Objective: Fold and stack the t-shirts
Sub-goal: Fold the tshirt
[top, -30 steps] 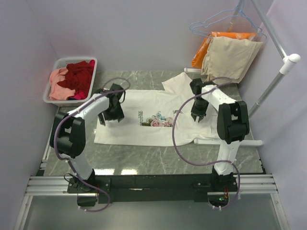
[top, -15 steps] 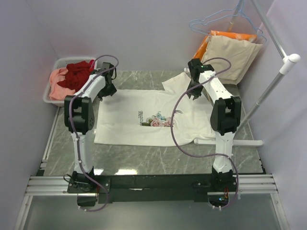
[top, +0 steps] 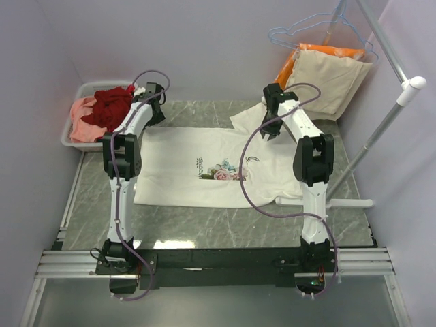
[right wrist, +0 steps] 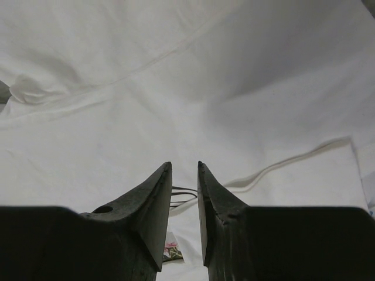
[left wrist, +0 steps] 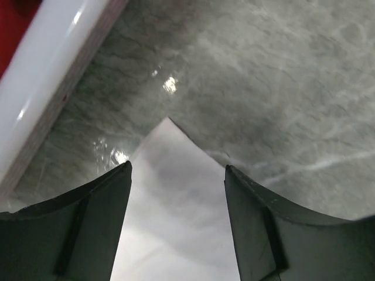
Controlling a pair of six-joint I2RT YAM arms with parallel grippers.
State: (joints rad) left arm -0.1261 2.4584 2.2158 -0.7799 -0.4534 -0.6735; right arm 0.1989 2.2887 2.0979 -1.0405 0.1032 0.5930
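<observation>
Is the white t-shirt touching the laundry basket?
Apart. The left wrist view shows a strip of bare table between the white t-shirt corner and the basket rim.

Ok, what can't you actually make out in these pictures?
Top view: lettering on the white t-shirt is too small to read.
Top view: the orange cloth is mostly hidden behind the beige cloth.
Right wrist view: whether the right pincer touches that t-shirt is unclear.

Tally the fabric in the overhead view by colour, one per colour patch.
White tee: 1
Dark red heap: 1
Salmon pink heap: 1
Beige cloth: 1
Orange cloth: 1
Total: 5 (the heaps may each hold more than one piece)
</observation>
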